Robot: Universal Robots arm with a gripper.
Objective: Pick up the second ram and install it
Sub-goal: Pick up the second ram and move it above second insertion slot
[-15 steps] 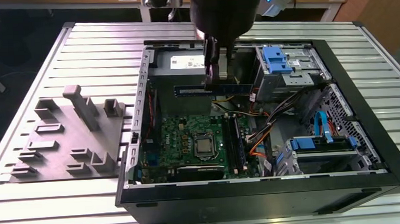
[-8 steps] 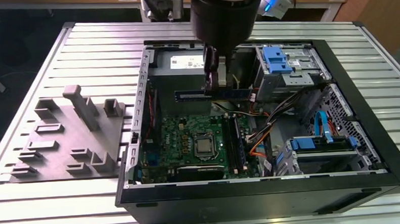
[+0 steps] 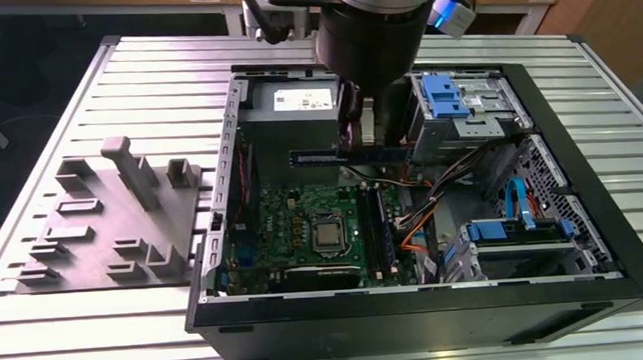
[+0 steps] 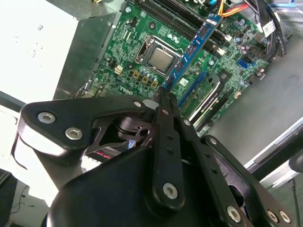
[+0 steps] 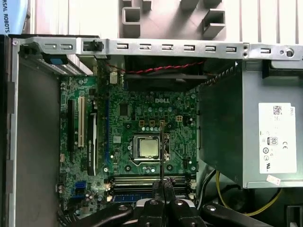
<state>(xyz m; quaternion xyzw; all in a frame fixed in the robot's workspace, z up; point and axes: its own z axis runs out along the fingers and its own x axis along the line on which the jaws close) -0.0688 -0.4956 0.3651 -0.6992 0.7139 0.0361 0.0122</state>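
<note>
The exterior view looks steeply down on the whole computer case (image 3: 415, 322), while both wrist views peer closely past the gripper (image 4: 163, 93) onto its motherboard (image 5: 120, 137), common to all.

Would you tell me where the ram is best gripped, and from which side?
Probably near the middle of its upper long edge, pinching the two flat faces from above, as the gripper holds the ram now. The stick is thin and flat and hangs level on edge, so that grip leaves its lower edge free above the motherboard.
</note>
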